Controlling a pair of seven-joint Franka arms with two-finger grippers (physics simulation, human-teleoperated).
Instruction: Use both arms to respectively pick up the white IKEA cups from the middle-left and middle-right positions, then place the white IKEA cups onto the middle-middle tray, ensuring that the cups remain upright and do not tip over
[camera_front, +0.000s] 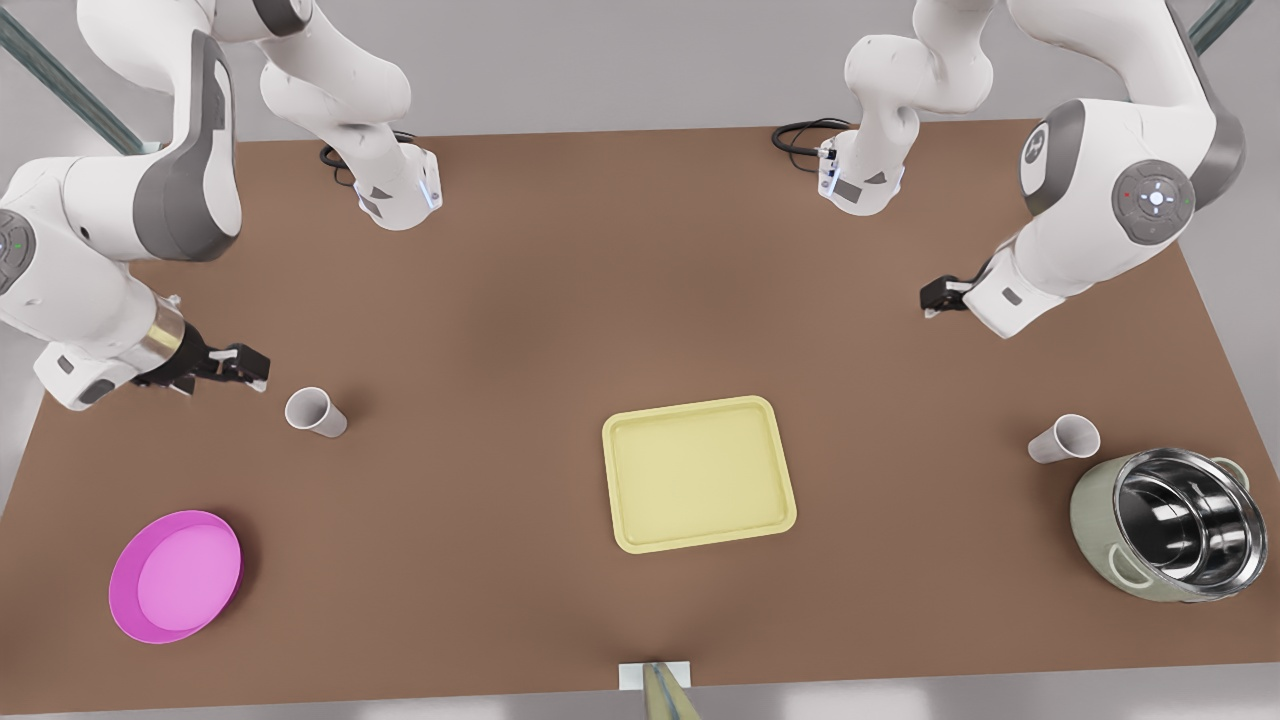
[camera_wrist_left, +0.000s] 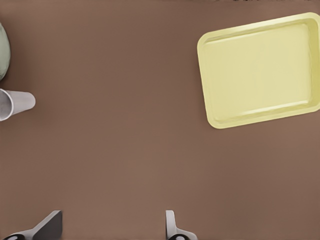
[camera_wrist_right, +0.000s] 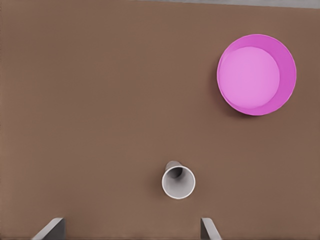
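Sitting upright on the brown table (camera_front: 560, 300) at the front view's left, open mouth up: one white cup (camera_front: 314, 411), free of any grip. Hovering just beside it, farther toward the left edge: the right gripper (camera_front: 240, 366), fingers (camera_wrist_right: 52, 229) spread wide with nothing between them, the cup lying ahead of the fingertips and between their lines, apart from both. Resting nearer the camera on that same side: a round magenta dish (camera_front: 175, 575), well apart from cup and gripper. Standing upright at the front view's right: the other white cup (camera_front: 1064, 438), just beside a large steel-lined pot (camera_front: 1165, 525), not touching any finger. Hanging farther back on that side, nearer the table's middle and well apart from that cup: the left gripper (camera_front: 937, 297), fingers (camera_wrist_left: 171, 227) likewise held apart and holding nothing, the cup lying off to one side of them rather than between. Lying between the two cups, slightly nearer the camera: the pale yellow tray (camera_front: 698, 473), flat on the table, carrying nothing.
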